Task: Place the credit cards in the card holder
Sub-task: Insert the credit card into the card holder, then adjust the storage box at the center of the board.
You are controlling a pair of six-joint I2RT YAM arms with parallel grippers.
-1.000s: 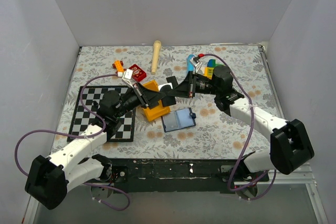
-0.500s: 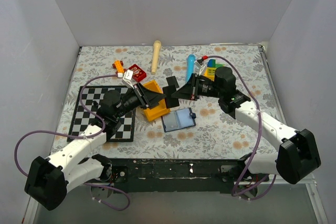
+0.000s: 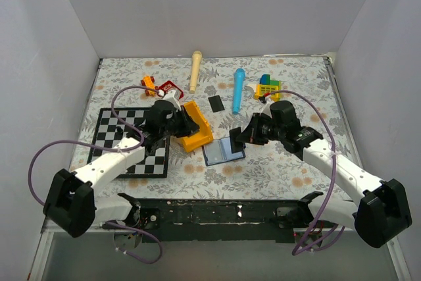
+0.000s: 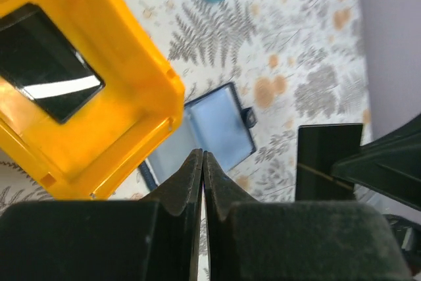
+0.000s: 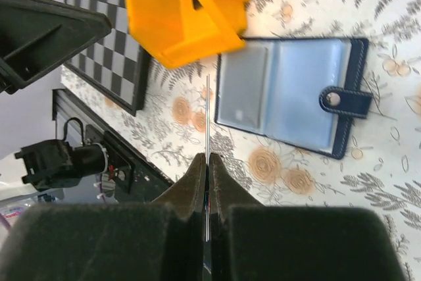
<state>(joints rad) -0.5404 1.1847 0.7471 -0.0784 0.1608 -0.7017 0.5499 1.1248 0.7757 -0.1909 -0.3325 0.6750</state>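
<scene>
Right hand [image 5: 208,157] is clamped on a card [image 5: 208,116]. From the wrist it shows edge-on, a thin bright line running out between the fingers. Just past those fingertips and off to their right, the holder [image 5: 296,90] lies open on the counter [image 5: 368,182], pale blue pockets facing up and the snap tab sticking out on the far side from the hand. The card is up in the air, well above the holder.

Over to the left hand [image 4: 202,156]: fingers pinched together, nothing between them. It hangs by the rim of the orange bin [image 4: 141,64]. A second card [image 4: 49,80] lies flat inside that bin, up and to the left of the fingertips, glossy black with a white glint across it.

A third card [image 3: 215,103] lies on the counter beyond the bin, between the two hands and further out, near a blue marker [image 3: 237,89]. The left arm reaches in over a chessboard [image 3: 125,143].
</scene>
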